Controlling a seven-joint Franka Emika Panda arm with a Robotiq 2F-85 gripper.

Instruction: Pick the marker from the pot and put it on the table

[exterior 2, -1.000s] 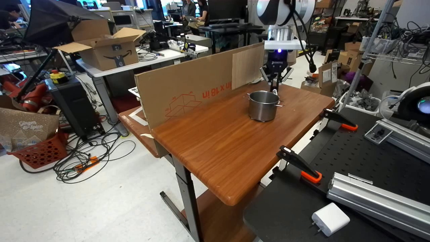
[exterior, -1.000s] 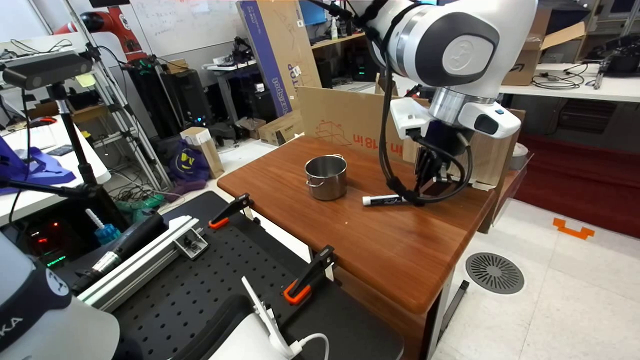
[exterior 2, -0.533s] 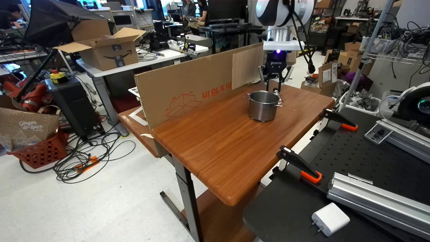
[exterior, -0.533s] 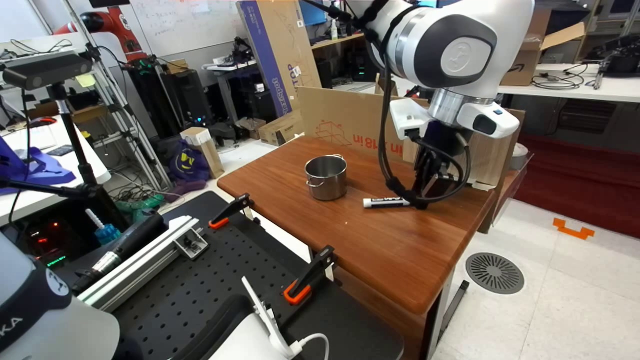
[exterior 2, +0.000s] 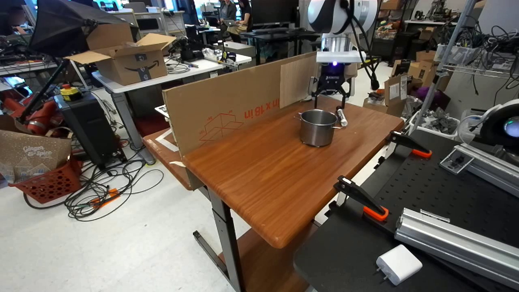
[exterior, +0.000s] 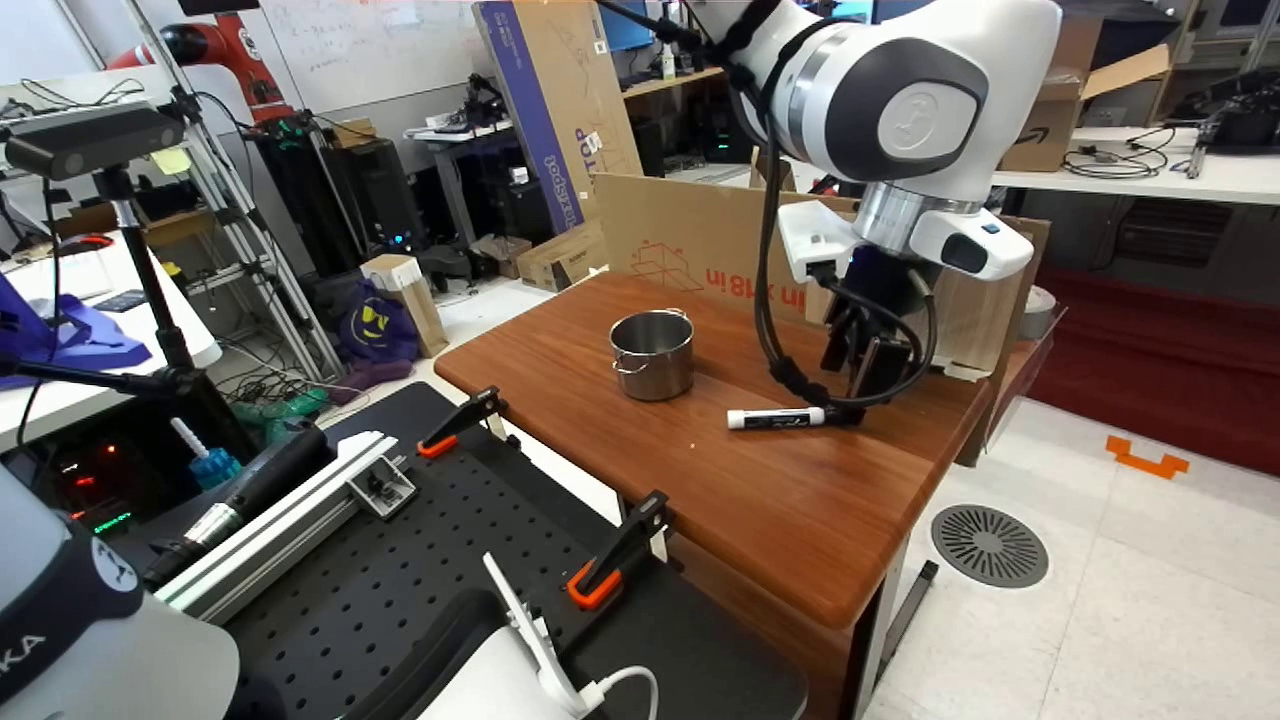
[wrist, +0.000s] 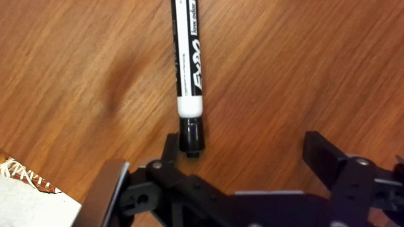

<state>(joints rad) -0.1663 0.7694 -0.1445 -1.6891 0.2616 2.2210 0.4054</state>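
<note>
Over the table, the pincer is spread wide, one finger beside the marker, contact hard to tell.

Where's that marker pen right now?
The marker lies on the table, right of the pot in an exterior view; the wrist view shows its black end close to the open gripper.
</note>
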